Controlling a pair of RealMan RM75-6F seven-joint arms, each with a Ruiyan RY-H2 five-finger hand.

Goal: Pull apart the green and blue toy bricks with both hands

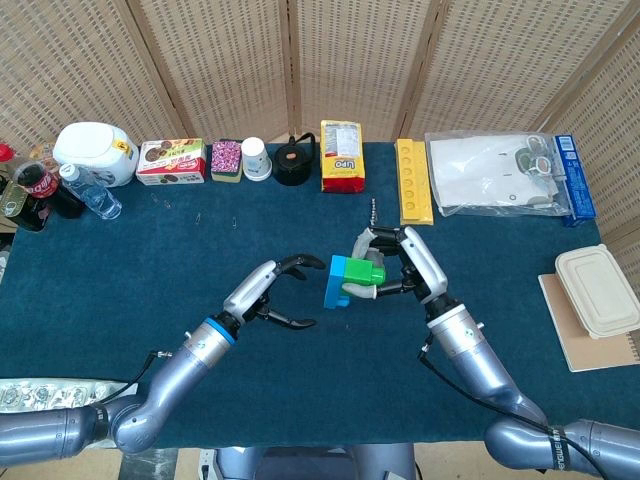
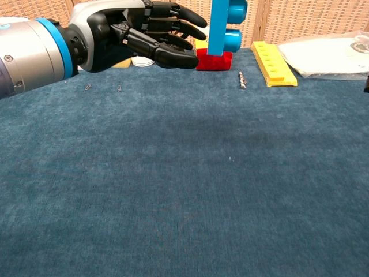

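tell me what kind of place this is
Probably an indoor robot test or demo tabletop, not a home: a table covered in dark blue cloth, woven wicker folding screens behind it, and assorted props lined up, such as a yellow snack box.

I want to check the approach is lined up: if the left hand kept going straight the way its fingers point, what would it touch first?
Most likely the blue brick, held up with the green brick by the right hand. The left hand points at it across a small gap; relative height is less certain.
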